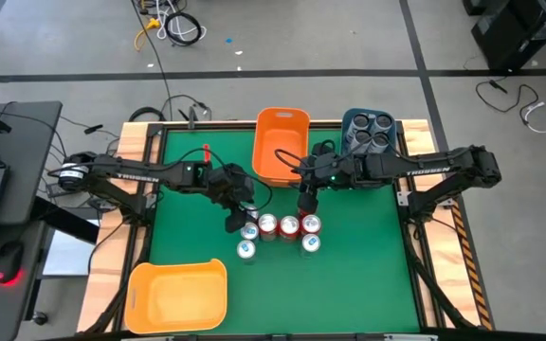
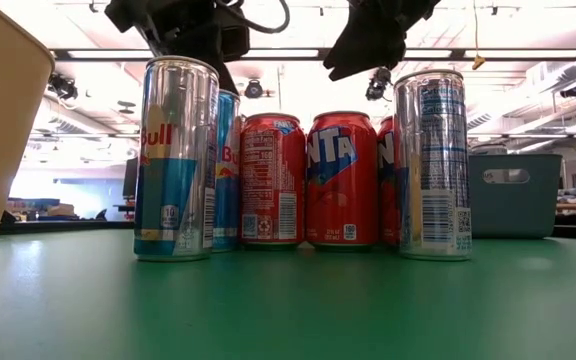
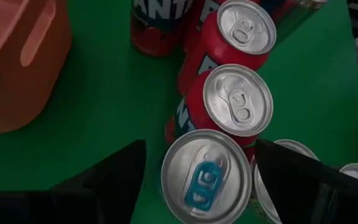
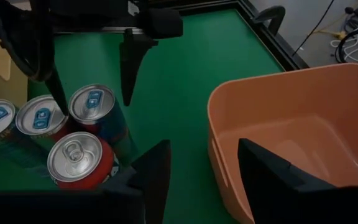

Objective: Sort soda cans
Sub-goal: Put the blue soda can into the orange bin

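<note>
Several soda cans stand upright in a cluster [image 1: 278, 233] at the middle of the green table: red ones [image 2: 343, 180] and tall silver-blue ones [image 2: 176, 160]. My left gripper [image 3: 201, 143] hovers open just above the cluster's left end. Its fingers stand on either side of a silver can with a blue tab [image 3: 207, 177], and the low view shows them above the can tops. My right gripper [image 4: 204, 144] hangs open over the cluster's far right side [image 1: 305, 204], with nothing between its fingers.
An orange bin [image 1: 282, 142] stands at the far middle. To its right is a blue bin [image 1: 368, 131] holding dark cans. A yellow bin [image 1: 178, 294] lies at the near left corner. Bare green table lies near and right of the cluster.
</note>
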You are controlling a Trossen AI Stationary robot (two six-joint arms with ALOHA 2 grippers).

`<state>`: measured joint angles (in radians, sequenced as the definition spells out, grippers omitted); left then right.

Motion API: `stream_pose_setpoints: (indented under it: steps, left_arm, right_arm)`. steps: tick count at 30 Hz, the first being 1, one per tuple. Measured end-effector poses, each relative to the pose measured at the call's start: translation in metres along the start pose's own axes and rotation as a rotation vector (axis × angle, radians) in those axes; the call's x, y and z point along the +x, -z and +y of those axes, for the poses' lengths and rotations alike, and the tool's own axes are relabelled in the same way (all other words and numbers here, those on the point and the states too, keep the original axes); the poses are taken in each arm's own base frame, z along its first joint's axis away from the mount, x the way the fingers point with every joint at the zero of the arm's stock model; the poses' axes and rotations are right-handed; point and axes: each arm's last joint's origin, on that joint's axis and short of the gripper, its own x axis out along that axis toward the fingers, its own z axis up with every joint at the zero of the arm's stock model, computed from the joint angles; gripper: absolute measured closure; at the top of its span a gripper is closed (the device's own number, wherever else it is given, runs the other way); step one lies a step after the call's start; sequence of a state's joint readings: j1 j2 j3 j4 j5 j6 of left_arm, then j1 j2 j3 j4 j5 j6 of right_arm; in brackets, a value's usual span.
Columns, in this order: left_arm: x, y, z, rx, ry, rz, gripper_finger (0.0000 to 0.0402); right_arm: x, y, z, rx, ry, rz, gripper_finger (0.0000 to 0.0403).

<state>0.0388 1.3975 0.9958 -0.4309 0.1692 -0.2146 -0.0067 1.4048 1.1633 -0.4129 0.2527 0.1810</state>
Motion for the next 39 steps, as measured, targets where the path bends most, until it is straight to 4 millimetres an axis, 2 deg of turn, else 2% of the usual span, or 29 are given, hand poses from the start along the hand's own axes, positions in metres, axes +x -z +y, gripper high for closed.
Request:
stream_pose_setpoints:
  steps: [22, 30, 39]
  left_arm:
    - [0.008, 0.002, 0.002, -0.006, -0.040, 0.026, 0.0096]
    - [-0.006, -0.007, -0.002, 0.058, -0.056, 0.083, 0.0096]
    - [-0.016, -0.006, -0.002, 0.136, -0.094, 0.110, 0.0096]
  right_arm:
    - [0.000, 0.000, 0.000, 0.001, 0.000, 0.000, 0.0229]
    - [0.000, 0.000, 0.000, 0.000, 0.000, 0.001, 0.0229]
    - [0.000, 0.001, 0.000, -0.003, 0.001, 0.007, 0.0229]
